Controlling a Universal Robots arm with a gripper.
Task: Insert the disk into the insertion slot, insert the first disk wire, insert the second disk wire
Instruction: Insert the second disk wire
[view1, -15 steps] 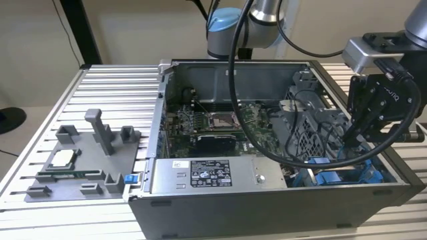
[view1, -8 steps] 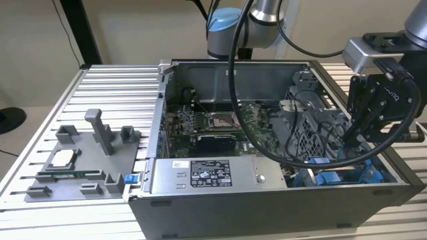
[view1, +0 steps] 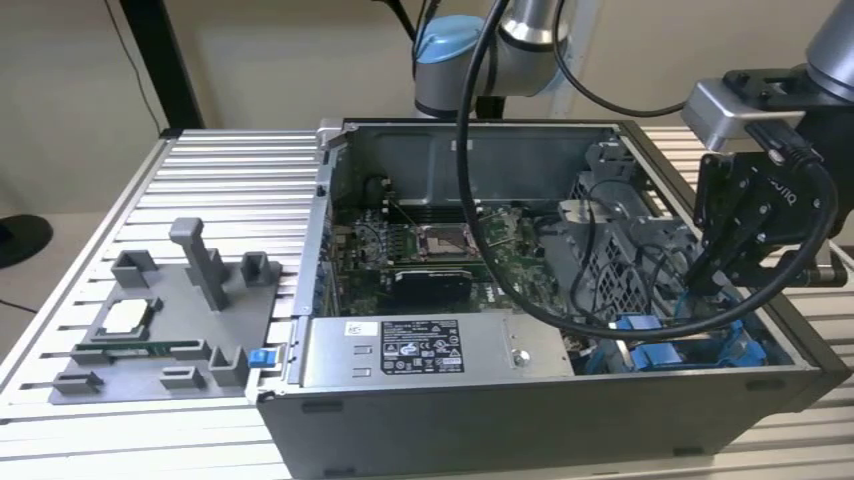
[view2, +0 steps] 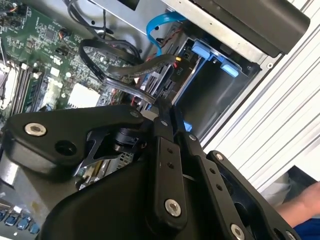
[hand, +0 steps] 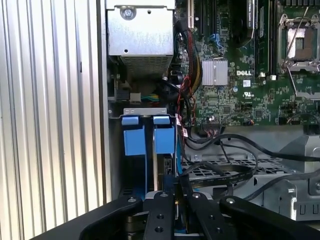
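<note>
Gripper (view1: 703, 268) lowered into drive corner of open computer case (view1: 534, 420); fingers (view2: 165, 145) seen pressed together, apparently pinching dark wire (view2: 125, 75). Disk not clearly made out; blue carrier tabs (hand: 149, 135) seated in insertion slot (view1: 681, 345), so disk judged already in. Step judged wire insertion: connector best kept square, pushed straight, slack cables kept clear. Case rests on slatted aluminium table (view1: 214, 180); grey fixture tray (view1: 160, 330) near opposite edge. Beige wall behind.
</note>
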